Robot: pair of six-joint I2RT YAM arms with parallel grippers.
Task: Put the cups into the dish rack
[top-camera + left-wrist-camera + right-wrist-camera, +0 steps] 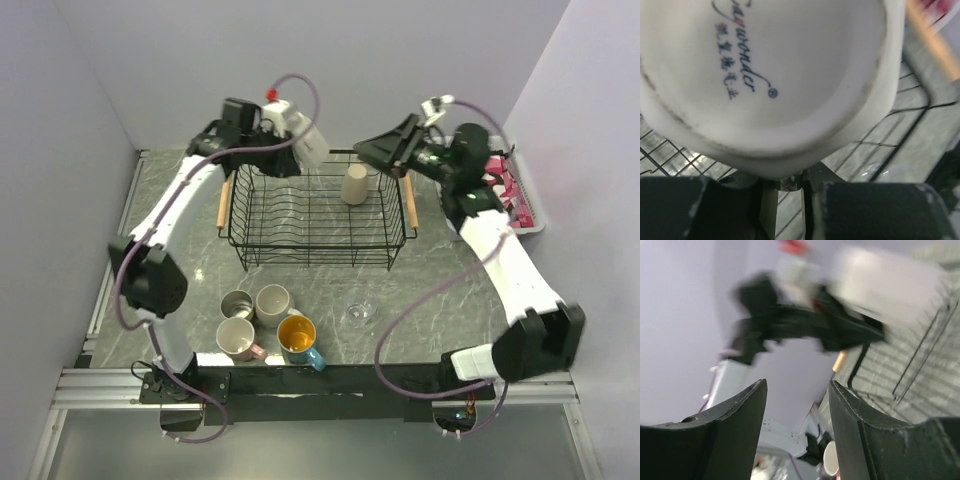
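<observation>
Dish rack [300, 228] holding tan cup [354, 185], left jaws pinching white mug [307, 142], right jaws spread

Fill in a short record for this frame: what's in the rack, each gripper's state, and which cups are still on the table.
in rack: tan cup, far right part of the dish rack
left gripper: shut on white mug, above the rack's far left corner
right gripper: open, empty, above the rack's far right corner
on table: steel cup, second white mug, pink mug, blue mug, clear glass

Tan cup [354, 185] blocks part of dish rack's [300, 225] far side.
</observation>
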